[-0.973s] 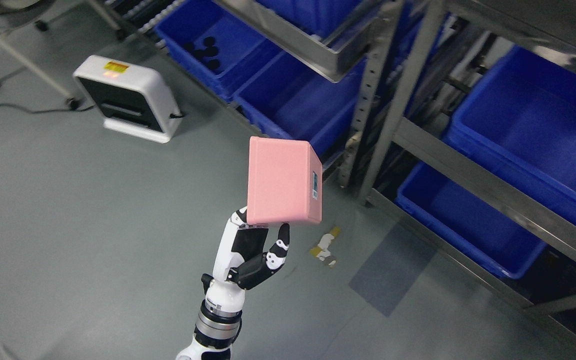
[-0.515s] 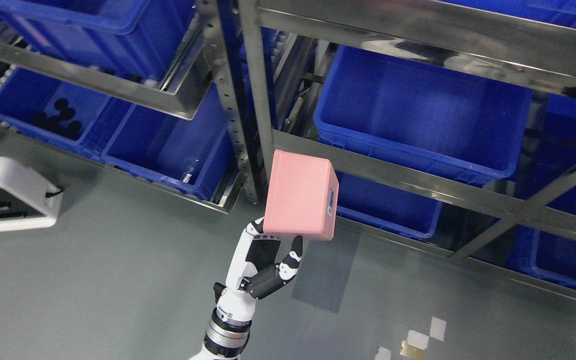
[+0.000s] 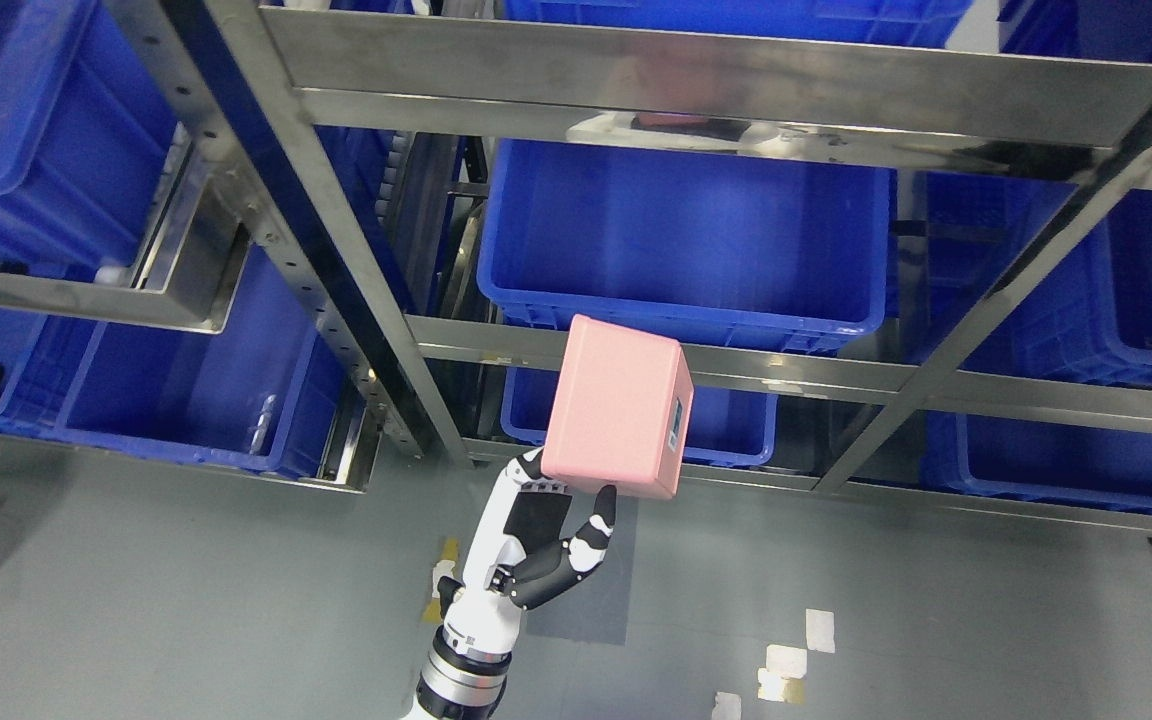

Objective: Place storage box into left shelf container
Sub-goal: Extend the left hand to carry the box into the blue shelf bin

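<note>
Pink and held up near the centre of the frame, the box [image 3: 616, 405] sits in the left hand [image 3: 546, 530], whose arm comes up from the bottom edge just left of the middle. The hand grips the box by its lower end only: white and black fingers [image 3: 598, 520] curl against the bottom edge and the palm stays below, clear of the box, so most of the box stands free above the grasp, tilted a little to the right. A small label [image 3: 674, 427] shows on its right face. The right hand is not in view.

Behind the box runs a steel rail [image 3: 806, 375] of the shelf, and above that rail sits a wide blue bin [image 3: 681, 230], which looks empty. A slanted steel post [image 3: 336, 310] stands to the left of the box, with more blue bins beyond it at the left edge of the frame. Another bin [image 3: 736, 425] lies lower, partly hidden by the box.

The box is not yet in any bin; it hangs in front of the rail, over the grey floor [image 3: 186, 590].

My judgement is that the grip is the weak point. With so little of the box held, a bump against the rail or the post on the way in could tip it or pull it out of the fingers. Lifting too low would catch the bin's front lip [image 3: 676, 320] and push the box back.
</note>
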You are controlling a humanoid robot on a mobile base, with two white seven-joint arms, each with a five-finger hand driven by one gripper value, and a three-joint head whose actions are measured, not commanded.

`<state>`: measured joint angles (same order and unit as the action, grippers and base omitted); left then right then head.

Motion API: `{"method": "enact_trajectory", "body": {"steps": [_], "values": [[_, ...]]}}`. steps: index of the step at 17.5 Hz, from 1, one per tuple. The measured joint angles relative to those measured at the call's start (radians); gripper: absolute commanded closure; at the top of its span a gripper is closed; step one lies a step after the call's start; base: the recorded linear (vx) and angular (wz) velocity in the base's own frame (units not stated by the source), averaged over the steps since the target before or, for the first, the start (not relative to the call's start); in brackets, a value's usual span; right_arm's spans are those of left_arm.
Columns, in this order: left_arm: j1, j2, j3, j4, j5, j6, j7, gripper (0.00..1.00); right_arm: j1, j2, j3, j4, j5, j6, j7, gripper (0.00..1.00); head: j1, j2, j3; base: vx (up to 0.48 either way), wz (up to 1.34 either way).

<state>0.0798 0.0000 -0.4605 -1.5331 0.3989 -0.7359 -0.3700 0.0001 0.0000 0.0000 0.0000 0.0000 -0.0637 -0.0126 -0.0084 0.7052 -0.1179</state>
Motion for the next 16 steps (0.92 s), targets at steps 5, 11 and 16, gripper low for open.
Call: {"method": "enact_trajectory", "body": {"steps": [5, 11, 16], "values": [[-0.027, 0.000, 0.021, 0.022, 0.000, 0.083, 0.004, 0.95, 0.000, 0.000, 0.000, 0.000, 0.000, 0.000, 0.001, 0.00, 0.0000, 0.000, 0.000, 0.029, -0.12], [-0.131, 0.000, 0.082, 0.102, 0.000, 0.216, 0.007, 0.94, 0.000, 0.000, 0.000, 0.000, 0.000, 0.000, 0.003, 0.00, 0.0000, 0.000, 0.000, -0.002, 0.01], [-0.305, 0.000, 0.114, 0.224, 0.018, 0.340, 0.005, 0.94, 0.000, 0.000, 0.000, 0.000, 0.000, 0.000, 0.001, 0.00, 0.0000, 0.000, 0.000, 0.000, 0.00]]}}
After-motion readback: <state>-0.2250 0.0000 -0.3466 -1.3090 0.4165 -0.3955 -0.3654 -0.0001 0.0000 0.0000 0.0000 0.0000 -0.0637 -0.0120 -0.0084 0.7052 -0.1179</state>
